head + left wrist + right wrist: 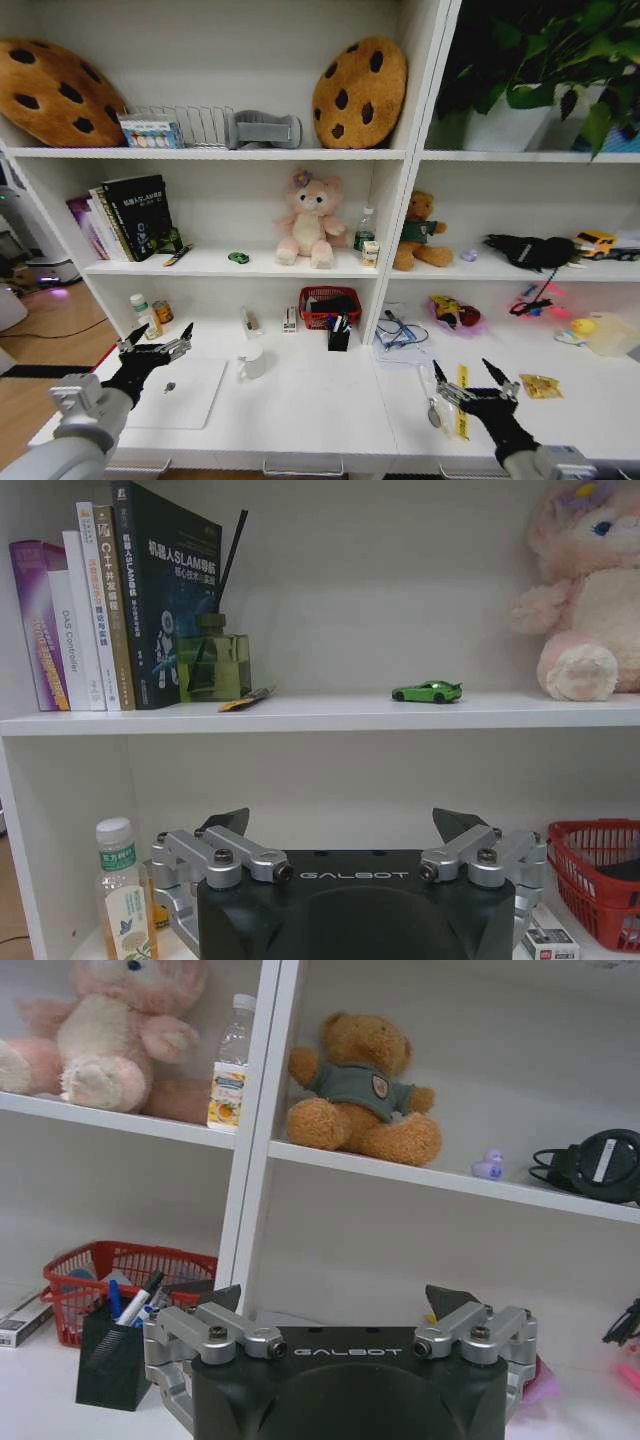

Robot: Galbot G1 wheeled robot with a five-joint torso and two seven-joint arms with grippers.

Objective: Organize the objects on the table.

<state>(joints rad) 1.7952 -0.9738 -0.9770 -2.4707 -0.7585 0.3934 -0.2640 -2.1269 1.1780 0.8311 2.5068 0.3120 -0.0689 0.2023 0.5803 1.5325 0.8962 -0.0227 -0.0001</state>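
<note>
With my left gripper [158, 341] and right gripper [467, 380] both spread empty above the table [320, 405], I judge the slim laptop [185, 393] stiff, slippery, best pinched at an edge.

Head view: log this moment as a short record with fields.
left gripper: open, above the laptop
right gripper: open, holding nothing, low over the table's right part
laptop: closed, flat on the table, left side
green toy car: on the shelf, between the books and the pink plush toy
pens: upright in a black holder by the red basket
</note>
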